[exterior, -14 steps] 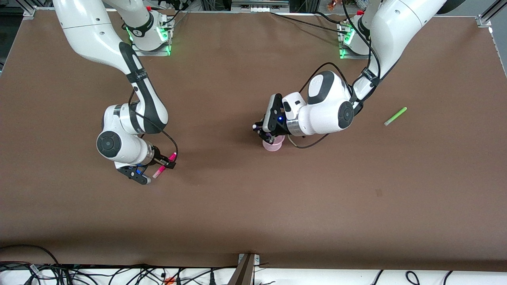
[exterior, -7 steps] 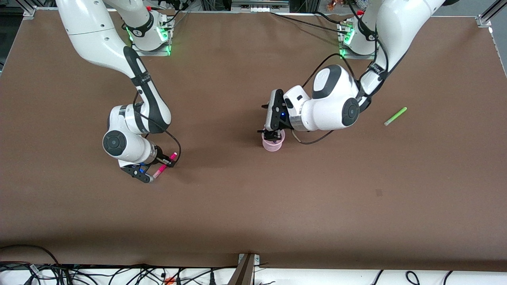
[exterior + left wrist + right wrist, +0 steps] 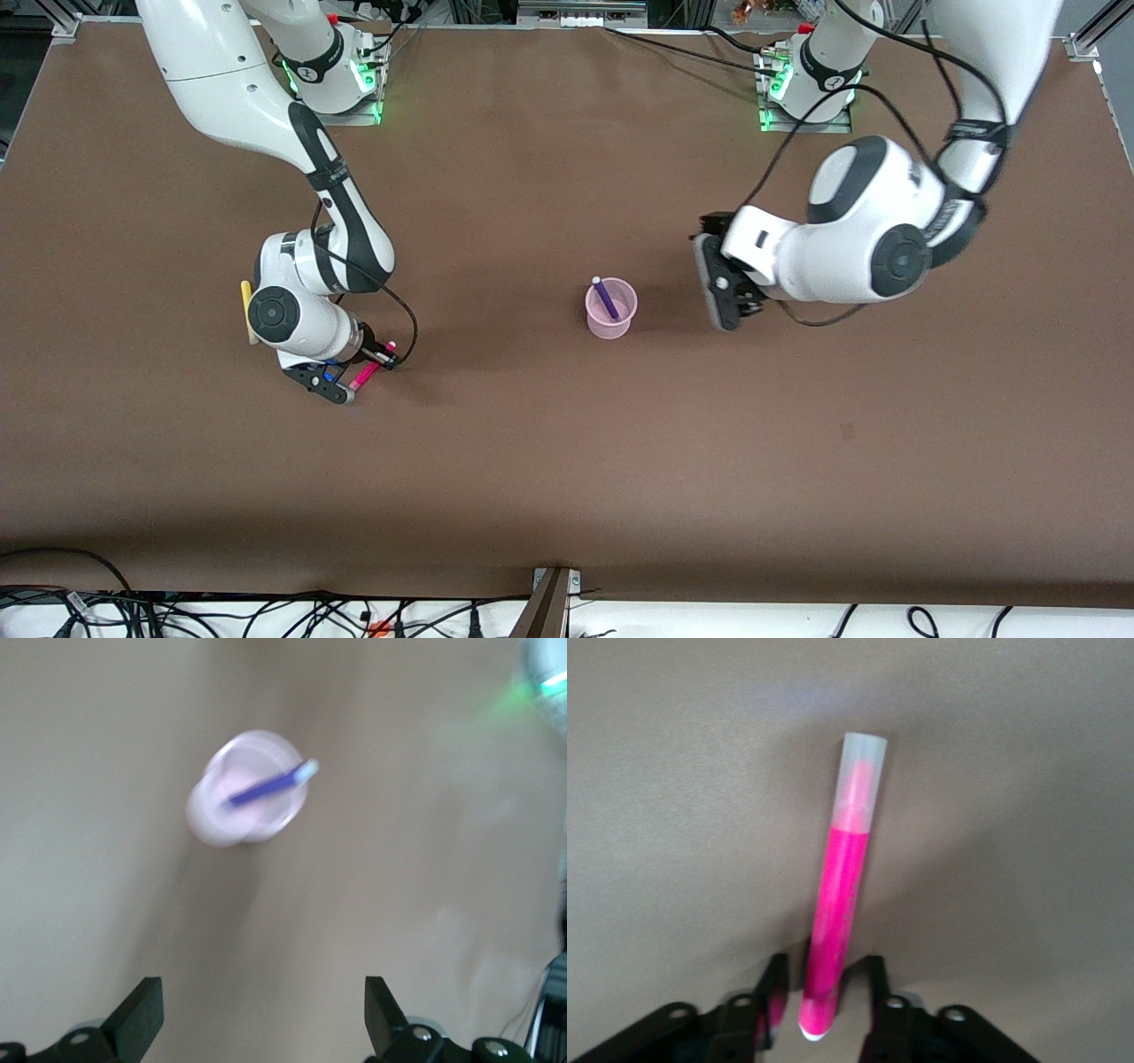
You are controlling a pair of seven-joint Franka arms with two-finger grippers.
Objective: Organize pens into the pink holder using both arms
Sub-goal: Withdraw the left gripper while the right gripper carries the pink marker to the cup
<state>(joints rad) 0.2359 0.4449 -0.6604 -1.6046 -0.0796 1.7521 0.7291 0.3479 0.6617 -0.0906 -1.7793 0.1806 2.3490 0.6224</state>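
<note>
The pink holder (image 3: 611,326) stands mid-table with the dark purple pen (image 3: 606,299) leaning inside it. Both show in the left wrist view, the holder (image 3: 213,811) and the pen (image 3: 266,787). My left gripper (image 3: 740,312) is open and empty above the table, beside the holder toward the left arm's end; it also shows in the left wrist view (image 3: 264,992). My right gripper (image 3: 379,356) is low at the table, closing around the magenta pen (image 3: 365,376) near one end; in the right wrist view (image 3: 826,961) the magenta pen (image 3: 846,877) sticks out past the fingertips. The light green pen is hidden.
The yellow pen (image 3: 246,306) lies on the table, partly hidden by the right arm's wrist. The left arm's elbow hangs over the table toward the left arm's end. Cables run along the table edge nearest the front camera.
My left gripper let the purple pen go into the holder and swung away toward the left arm's end, now covering the green pen. The right arm shifted slightly, uncovering the yellow pen.
</note>
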